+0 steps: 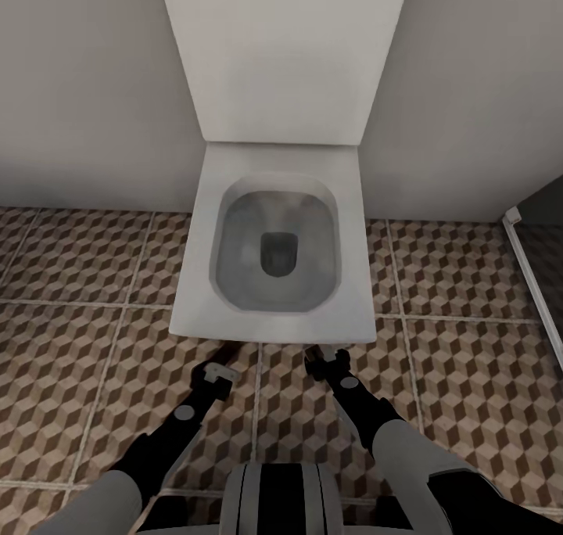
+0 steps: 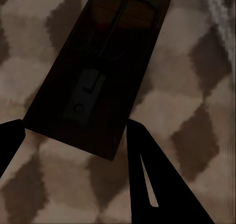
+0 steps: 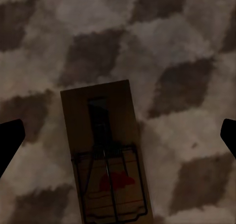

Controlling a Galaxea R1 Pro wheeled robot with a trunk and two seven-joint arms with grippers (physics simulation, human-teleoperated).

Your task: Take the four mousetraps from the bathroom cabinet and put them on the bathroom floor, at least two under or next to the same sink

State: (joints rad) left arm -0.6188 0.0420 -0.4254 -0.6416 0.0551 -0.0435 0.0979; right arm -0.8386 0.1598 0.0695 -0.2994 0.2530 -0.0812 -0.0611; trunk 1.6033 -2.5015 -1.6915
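Toilet [image 1: 274, 316]: white, grey bowl. Wall [image 1: 86, 89]: plain off-white. Floor [image 1: 78, 347]: brown, beige and white cube-pattern tiles, pale grout. Trap [image 2: 93, 71] between the left claw's [image 2: 73, 135] black fingers: dark brown board, dark wire. Trap [image 3: 105, 155] before the right claw [image 3: 118, 135]: tan board, red mark, dark wire.

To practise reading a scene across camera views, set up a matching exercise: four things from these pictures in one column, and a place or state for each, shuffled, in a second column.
1. white toilet
2. floor
3. mousetrap in left wrist view
4. mousetrap in right wrist view

A. cube-patterned tiles
B. red mark under its wire
C. against the wall, ahead of both arms
D. dark, lying in shadow

Pairs: 1-C, 2-A, 3-D, 4-B
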